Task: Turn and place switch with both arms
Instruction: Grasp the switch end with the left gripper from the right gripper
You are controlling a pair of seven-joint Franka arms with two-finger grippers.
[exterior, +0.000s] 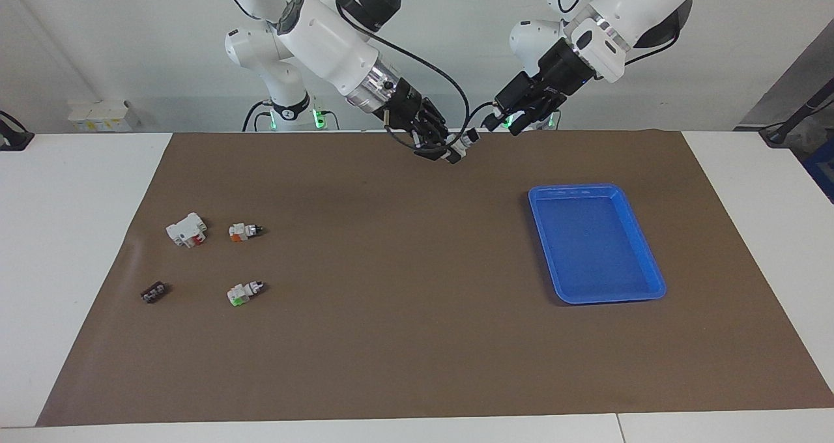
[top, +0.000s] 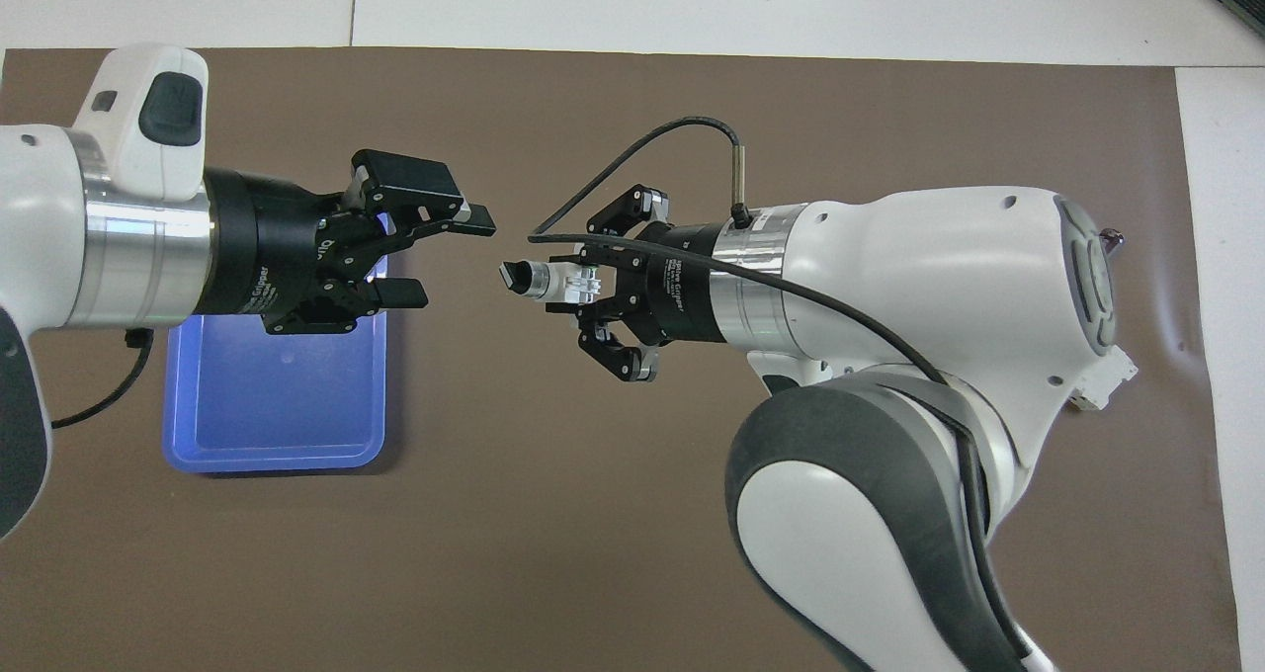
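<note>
My right gripper (exterior: 455, 151) is shut on a small white switch (exterior: 467, 141) and holds it in the air over the middle of the mat. In the overhead view the switch (top: 539, 279) points its black knob at my left gripper (top: 445, 257), and its other end is hidden between the right gripper's (top: 581, 283) fingers. My left gripper (exterior: 505, 122) is open, a little higher than the switch and a short gap from its knob, not touching. A like white switch with a light-green end (exterior: 242, 293) lies on the mat toward the right arm's end.
A blue tray (exterior: 612, 298) lies toward the left arm's end; in the overhead view the tray (top: 272, 460) is partly under the left gripper. Near the green-ended switch lie an orange-ended switch (exterior: 244, 231), a white block with red marks (exterior: 186, 229) and a small dark part (exterior: 154, 292).
</note>
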